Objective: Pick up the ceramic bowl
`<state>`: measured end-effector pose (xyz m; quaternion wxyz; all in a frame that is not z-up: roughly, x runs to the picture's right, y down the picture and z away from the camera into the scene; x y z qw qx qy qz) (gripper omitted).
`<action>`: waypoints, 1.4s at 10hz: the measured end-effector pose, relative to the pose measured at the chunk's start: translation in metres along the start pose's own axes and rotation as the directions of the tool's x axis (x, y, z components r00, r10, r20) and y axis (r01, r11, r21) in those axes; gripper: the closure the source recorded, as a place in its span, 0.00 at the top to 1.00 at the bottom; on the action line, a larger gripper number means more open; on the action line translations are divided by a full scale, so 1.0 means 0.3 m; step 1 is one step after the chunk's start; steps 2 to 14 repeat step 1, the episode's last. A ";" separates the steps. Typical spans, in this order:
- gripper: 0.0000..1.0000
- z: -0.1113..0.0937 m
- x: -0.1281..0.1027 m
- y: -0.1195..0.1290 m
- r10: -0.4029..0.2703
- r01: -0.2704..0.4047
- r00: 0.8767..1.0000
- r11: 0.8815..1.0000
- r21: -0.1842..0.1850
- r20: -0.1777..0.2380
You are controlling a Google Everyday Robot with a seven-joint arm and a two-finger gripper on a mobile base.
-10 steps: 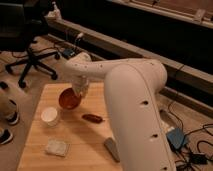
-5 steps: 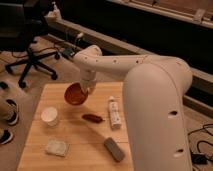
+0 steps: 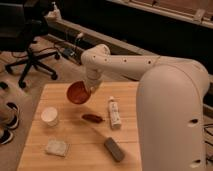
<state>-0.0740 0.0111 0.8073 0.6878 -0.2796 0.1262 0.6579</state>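
The ceramic bowl is glossy reddish-orange and hangs tilted above the wooden table, off its surface. My gripper is at the bowl's right rim, shut on it, at the end of the white arm that reaches in from the right. The white paper cup stands on the table below and left of the bowl. The small dark red oblong object lies on the table below the bowl.
A white tube lies right of the oblong object. A grey block and a pale sponge lie near the front. A black office chair stands on the floor at the left. A ledge with cables runs behind the table.
The bowl has been lifted off the table and now hangs higher and tilted in the gripper. The arm has drawn back to the right.
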 end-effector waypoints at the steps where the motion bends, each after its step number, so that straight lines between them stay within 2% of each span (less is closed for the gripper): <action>1: 0.00 -0.008 0.000 -0.002 -0.003 0.003 1.000 1.000 -0.014 0.006; 14: 0.00 -0.008 0.000 -0.002 -0.003 0.003 1.000 1.000 -0.014 0.006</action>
